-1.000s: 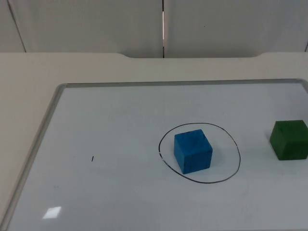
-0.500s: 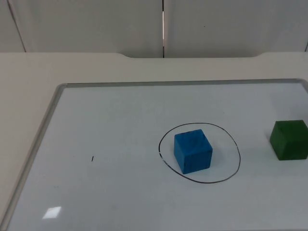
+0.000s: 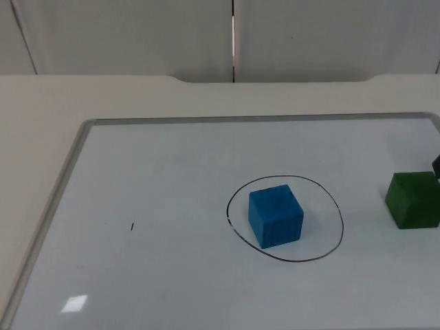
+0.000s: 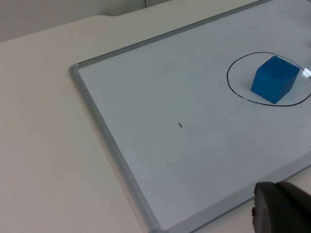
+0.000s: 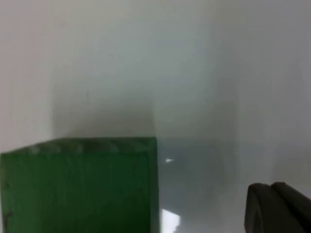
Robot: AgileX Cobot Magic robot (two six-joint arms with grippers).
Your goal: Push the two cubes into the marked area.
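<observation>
Solid blue cube (image 3: 276, 216) inside the black-marker oval (image 3: 337, 210) on the framed whiteboard (image 3: 75, 148); solid green cube (image 3: 413, 199) outside, right gripper (image 3: 436, 165) newly beside it, fingers closed—push likely imminent; left gripper (image 4: 282, 211) waiting, likewise.

1 cube (image 3: 276, 216) inside the marked ring (image 3: 338, 218) (on the whiteboard (image 3: 158, 206)), other cube (image 3: 413, 199) right, outside it

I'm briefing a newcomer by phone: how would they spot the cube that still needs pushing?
Find the whiteboard on the table, then the black circle drawn on it. The blue cube sits inside that circle; the green cube stands outside it, toward the right arm's side. It is the only green thing there.
</observation>
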